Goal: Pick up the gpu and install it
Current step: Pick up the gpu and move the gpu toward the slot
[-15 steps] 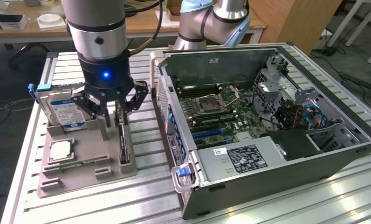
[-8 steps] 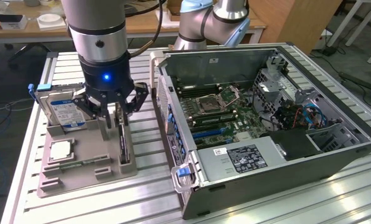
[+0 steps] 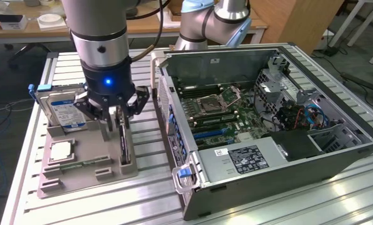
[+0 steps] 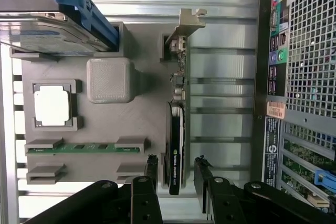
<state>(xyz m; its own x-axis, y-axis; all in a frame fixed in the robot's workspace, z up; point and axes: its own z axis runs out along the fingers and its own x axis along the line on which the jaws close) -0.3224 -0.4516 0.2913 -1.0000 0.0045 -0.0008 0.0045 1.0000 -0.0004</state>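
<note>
Handling first: how will the gpu behave?
Light, stiff and fragile, I'd judge. It stands on edge in the grey holder; take its long flat faces, not the bracket.
And the hand?
Part open just above the holder, fingers either side of the card, gripping nothing.

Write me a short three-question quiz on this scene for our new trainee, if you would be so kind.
1. True or false: the jaws are shut on the gpu.
2. Where is the gpu? A) installed in the computer case; B) standing on edge in the grey holder; C) lying flat on the table.
3. Fill in: the hard drive sits in a ____ carrier.

Key: 1 false, the jaws stand open on either side of it; 2 B; 3 blue.
</note>
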